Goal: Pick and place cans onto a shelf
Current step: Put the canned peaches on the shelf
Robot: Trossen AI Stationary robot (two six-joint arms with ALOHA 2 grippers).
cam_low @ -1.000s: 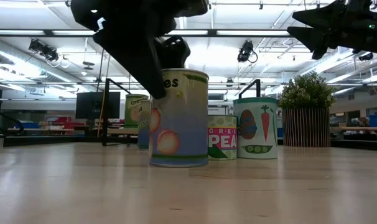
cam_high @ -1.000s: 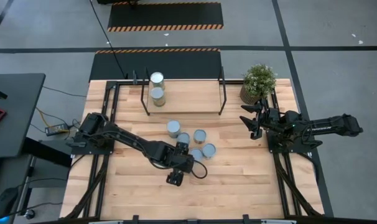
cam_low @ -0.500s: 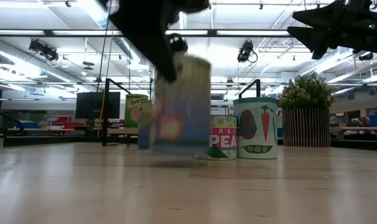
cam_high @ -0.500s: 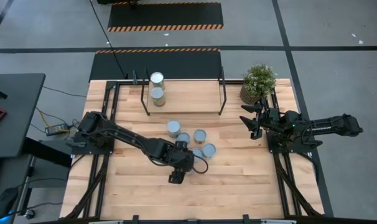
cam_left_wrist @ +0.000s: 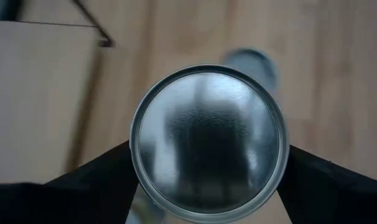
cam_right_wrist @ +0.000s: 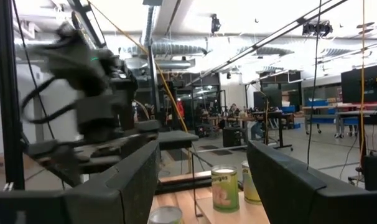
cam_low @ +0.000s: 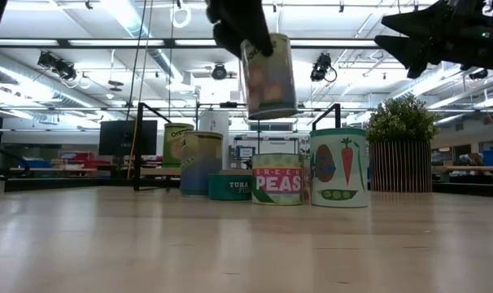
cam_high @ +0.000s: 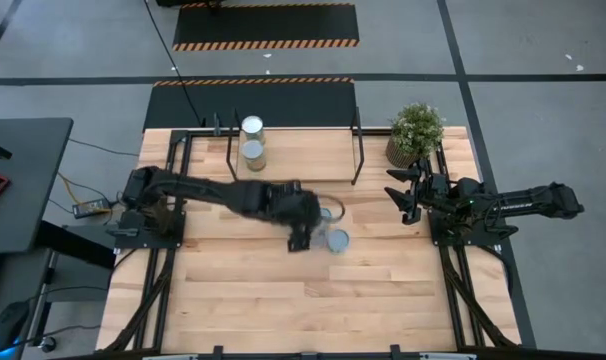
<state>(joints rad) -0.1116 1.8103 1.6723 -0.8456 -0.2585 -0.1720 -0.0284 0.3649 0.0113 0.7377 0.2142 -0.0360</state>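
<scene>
Steel-topped can [cam_left_wrist: 208, 143] is clamped in the left gripper [cam_high: 299, 222], lifted clear above the table cluster. Transport step underway; next it needs carrying to the shelf [cam_high: 303, 160]. Right gripper [cam_high: 407, 194] waits part open beside the plant.

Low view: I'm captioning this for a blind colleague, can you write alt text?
The left gripper holds a can lifted above a row of cans standing on the wooden table. A potted plant stands to their right, with the right gripper waiting above it.
</scene>
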